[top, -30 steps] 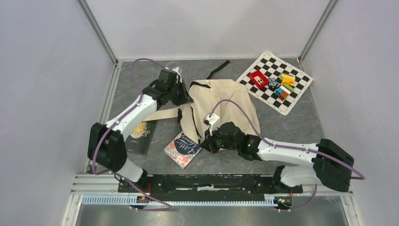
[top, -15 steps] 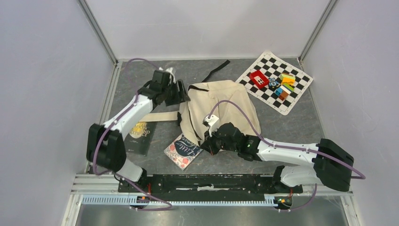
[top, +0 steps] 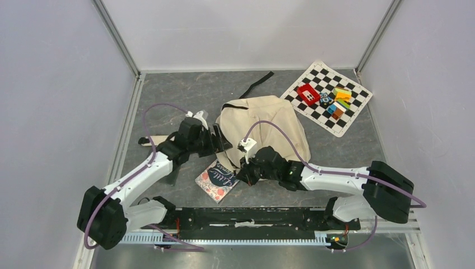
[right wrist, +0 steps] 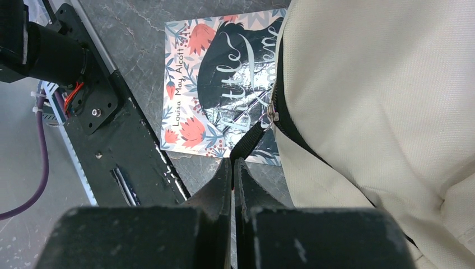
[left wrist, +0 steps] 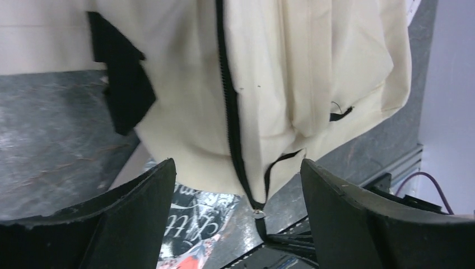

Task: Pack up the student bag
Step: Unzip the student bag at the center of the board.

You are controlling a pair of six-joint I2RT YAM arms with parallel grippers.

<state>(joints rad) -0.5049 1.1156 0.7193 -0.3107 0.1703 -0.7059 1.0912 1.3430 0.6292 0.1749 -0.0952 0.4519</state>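
The student bag, a cream canvas backpack with a black zipper, lies mid-table. My left gripper hovers at the bag's left edge, open, with nothing between its fingers. The bag fills the left wrist view beyond the gripper. My right gripper sits at the bag's near edge, shut on the black zipper pull tab, pinched at the fingertips. A floral "Little Women" book lies partly under the bag's near-left corner.
A checkered mat with a red block and colourful toys sits at the back right. A black strap trails behind the bag, and a cream strap lies to its left. The black arm-base rail runs close on the near side of the right gripper.
My left gripper has opened, let go of the bag's far-left edge and pulled back toward the near side. The bag fabric has settled flatter. The right gripper holds still.
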